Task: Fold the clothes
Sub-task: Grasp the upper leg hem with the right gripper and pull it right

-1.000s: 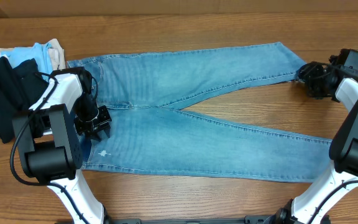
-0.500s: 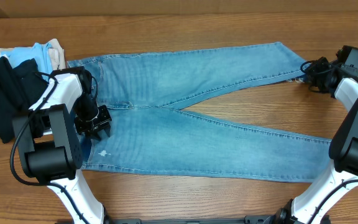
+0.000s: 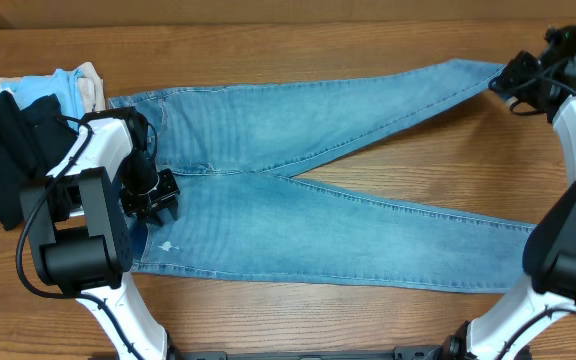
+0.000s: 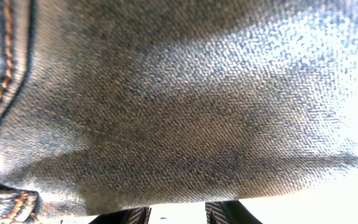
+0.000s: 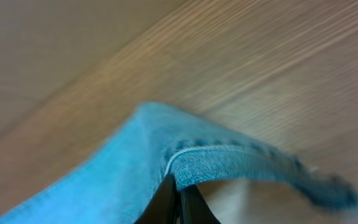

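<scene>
Denim jeans (image 3: 298,190) on table (image 3: 268,330), one leg's end lifted — right claw (image 5: 180,198) pinching leg hem; left claw (image 3: 154,205) on seat, grip unclear.

The overhead camera looks down at a slant on the middle of the bench (image 3: 318,40). My left wrist camera sits nearly against the jeans (image 4: 179,106), their weave filling it, my left fingers (image 4: 229,213) at its bottom edge. My right wrist camera looks close along my right fingers (image 5: 191,210) at the jeans' hem, with bench wood beyond. Overhead takes in both spots.
</scene>
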